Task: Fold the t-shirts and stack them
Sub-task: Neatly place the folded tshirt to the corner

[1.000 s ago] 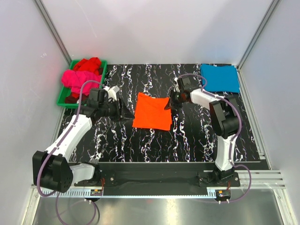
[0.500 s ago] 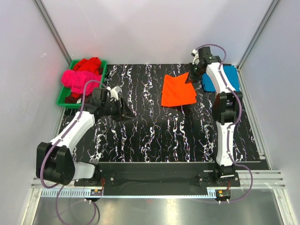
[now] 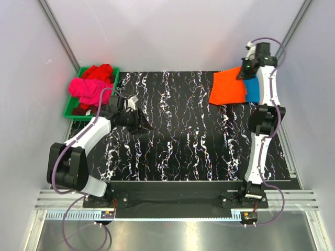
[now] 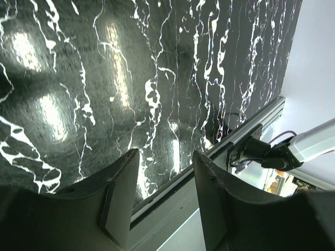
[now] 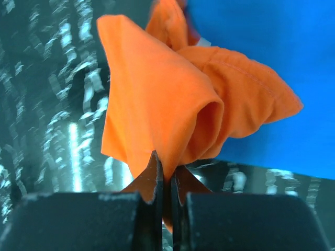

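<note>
My right gripper is shut on an edge of the folded orange t-shirt, held over the far right of the table. The orange shirt hangs bunched from the shut jaws, partly over the folded teal-blue t-shirt, which also shows in the right wrist view. The magenta-pink t-shirt and the red t-shirt lie crumpled in the green tray at far left. My left gripper is open and empty above the bare table, right of the tray.
The black marbled table has a metal rail along its near edge. White walls and slanted frame posts stand close around the table. The right arm reaches far back to the corner.
My right gripper has carried the orange shirt from the table's middle to the far right, onto the teal-blue shirt. The left gripper has shifted slightly right.
</note>
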Controlling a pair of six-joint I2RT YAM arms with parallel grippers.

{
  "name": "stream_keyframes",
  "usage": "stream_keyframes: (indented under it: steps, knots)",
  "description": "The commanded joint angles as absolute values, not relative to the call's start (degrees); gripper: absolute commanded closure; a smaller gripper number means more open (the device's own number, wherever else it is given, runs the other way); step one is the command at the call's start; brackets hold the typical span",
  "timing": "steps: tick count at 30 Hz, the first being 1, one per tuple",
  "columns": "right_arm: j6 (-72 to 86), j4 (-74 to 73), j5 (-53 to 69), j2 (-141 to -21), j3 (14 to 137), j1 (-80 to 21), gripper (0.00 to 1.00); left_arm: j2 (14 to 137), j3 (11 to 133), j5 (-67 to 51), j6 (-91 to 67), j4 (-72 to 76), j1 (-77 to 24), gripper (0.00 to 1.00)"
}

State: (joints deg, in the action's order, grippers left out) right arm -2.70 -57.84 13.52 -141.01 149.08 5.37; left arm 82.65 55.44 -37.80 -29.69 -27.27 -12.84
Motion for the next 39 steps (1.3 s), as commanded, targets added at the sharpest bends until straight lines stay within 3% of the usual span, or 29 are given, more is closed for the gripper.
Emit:
stream_keyframes:
  steps: [1, 7, 11, 18, 28, 34, 39]
  knots:
    - [-4.84, -54.67, 15.99, -145.79, 155.9, 11.15, 1.0, 85.33, 58.44, -38.76, -29.62, -25.49, -12.83, 0.5]
    - [-4.39, -42.91, 19.51, -151.25, 154.96, 16.78, 0.95, 91.04, 61.07, -38.5, -29.97, -26.01, -13.01, 0.5]
    - [-3.61, -38.33, 19.41, -157.23, 159.87, 18.89, 0.98, 95.0, 64.94, -38.15, -29.97, -26.98, -13.53, 0.5]
    - [4.65, -22.08, 29.26, -155.92, 156.62, 21.36, 0.98, 101.33, 71.01, -37.7, -32.07, -26.9, -16.43, 0.51]
    - [4.75, -19.07, 31.02, -155.75, 155.92, 21.36, 1.0, 106.52, 75.76, -38.06, -34.36, -24.96, -18.72, 0.51]
    - [5.8, -15.65, 32.52, -149.07, 148.89, 20.92, 1.0, 107.49, 77.16, -38.23, -34.45, -25.14, -18.9, 0.51]
    - [4.49, -18.45, 27.34, -150.38, 155.11, 21.01, 1.0, 107.75, 78.31, -38.5, -34.72, -24.96, -19.25, 0.51]
